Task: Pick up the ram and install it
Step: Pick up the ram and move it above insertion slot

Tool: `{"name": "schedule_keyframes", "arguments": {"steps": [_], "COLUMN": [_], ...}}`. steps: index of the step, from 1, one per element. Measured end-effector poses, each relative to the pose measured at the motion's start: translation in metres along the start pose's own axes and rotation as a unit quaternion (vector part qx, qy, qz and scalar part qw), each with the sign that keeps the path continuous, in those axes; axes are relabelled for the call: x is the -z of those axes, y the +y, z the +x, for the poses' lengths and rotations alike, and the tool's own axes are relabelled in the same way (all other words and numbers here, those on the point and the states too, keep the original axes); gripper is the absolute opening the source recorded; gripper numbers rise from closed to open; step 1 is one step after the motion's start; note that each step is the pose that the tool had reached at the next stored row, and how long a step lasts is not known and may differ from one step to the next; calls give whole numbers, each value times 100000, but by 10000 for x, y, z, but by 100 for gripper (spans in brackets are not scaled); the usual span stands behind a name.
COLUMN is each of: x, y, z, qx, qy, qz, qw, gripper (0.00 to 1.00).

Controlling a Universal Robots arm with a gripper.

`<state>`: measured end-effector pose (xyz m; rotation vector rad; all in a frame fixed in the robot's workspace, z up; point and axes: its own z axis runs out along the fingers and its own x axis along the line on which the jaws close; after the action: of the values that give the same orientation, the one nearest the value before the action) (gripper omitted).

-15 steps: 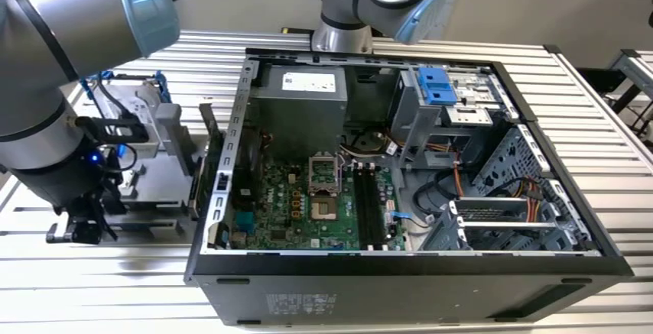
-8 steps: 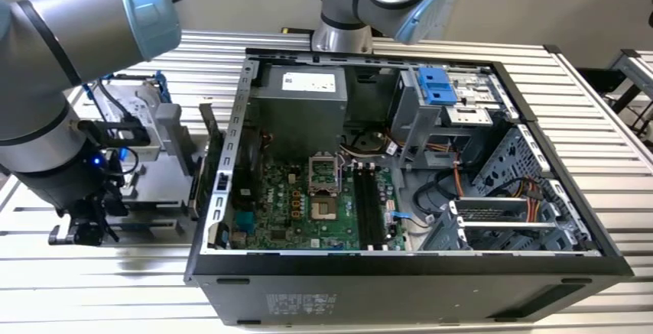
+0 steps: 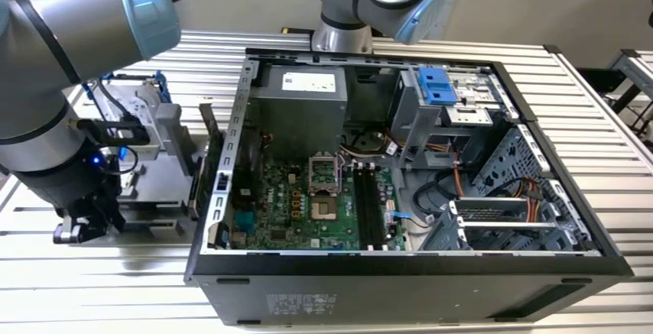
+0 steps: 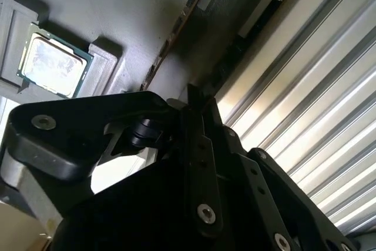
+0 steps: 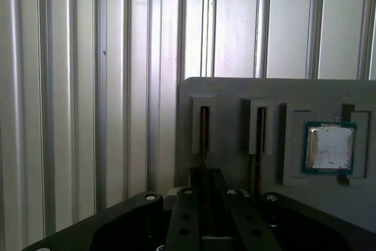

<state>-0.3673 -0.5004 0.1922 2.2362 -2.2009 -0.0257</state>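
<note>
1. One arm [image 3: 61,82] carried its black gripper [image 3: 87,223] low over a grey moulded fixture block [image 3: 148,196]. The block stood on the ribbed metal table [image 3: 607,154], at the exterior view's left of the open black computer case [image 3: 408,288].
2. The ram [image 5: 204,130], a thin flat stick seen edge-on, stood upright in a narrow raised slot of the fixture block [image 5: 235,89]. It had not been lifted out.
3. Governing relation: in the first wrist view the ram's long edge ran straight away from the gripper [image 5: 205,177], in line with the gripper's centre line and just beyond its tip. In the second wrist view the same edge [image 4: 176,33] ran diagonally away from the gripper [image 4: 194,101].
4. A second thin strip [image 5: 258,136] stood in the neighbouring slot, parallel to the ram and off the gripper's line. A small square silver chip with a green border [image 5: 329,148] lay in a recess beyond it, well clear of the gripper.
5. Gripper state: it could not be determined whether the gripper was open or closed, or whether it had hold of the ram. Its own black body hid the contact area in the second wrist view.
6. The long black memory slots [image 3: 372,208] on the green motherboard lay inside the case, well apart from the gripper, toward the exterior view's right. Judged from this, the work stood at the pick-up stage and installation had not begun.
</note>
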Motion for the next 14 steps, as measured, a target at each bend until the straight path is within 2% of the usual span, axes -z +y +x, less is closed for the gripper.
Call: {"name": "schedule_keyframes", "arguments": {"steps": [8, 9, 14], "x": [7, 7, 7], "y": [3, 3, 5], "z": [0, 0, 0], "qx": [120, 118, 118], "qy": [6, 6, 4], "qz": [2, 3, -1], "qw": [100000, 100000, 100000], "gripper": [100, 0, 0]}}
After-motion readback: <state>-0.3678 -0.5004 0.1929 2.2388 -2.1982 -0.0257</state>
